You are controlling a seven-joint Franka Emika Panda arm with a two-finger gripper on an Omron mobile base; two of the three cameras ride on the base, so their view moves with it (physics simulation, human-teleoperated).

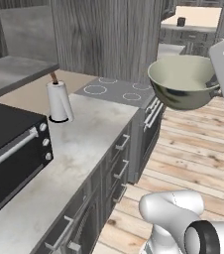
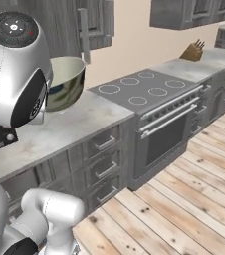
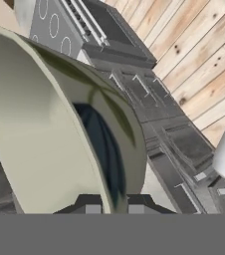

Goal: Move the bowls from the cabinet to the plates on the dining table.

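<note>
My gripper (image 3: 109, 203) is shut on the rim of a cream-rimmed bowl (image 1: 183, 82) with a mottled greenish outside. The bowl hangs tilted in the air above the stove's front edge and the wooden floor. In the right base view the bowl (image 2: 64, 82) sits just behind the arm's big white joint, over the counter. In the hand view its cream inside (image 3: 40, 129) takes up the left half, with the rim running down between the two dark fingertips (image 3: 87, 205). A dark wood-grain cabinet (image 2: 97, 20) with a light bar handle hangs behind it. The plates and the dining table are out of view.
A black oven (image 1: 10, 149) stands on the marble counter (image 1: 84, 149) at the left, with a paper towel roll (image 1: 59, 101) beyond it. A grey cooktop (image 2: 144, 89) sits over an oven range. A knife block (image 2: 194, 50) stands farther right. Wooden floor (image 1: 193, 154) lies open to the right.
</note>
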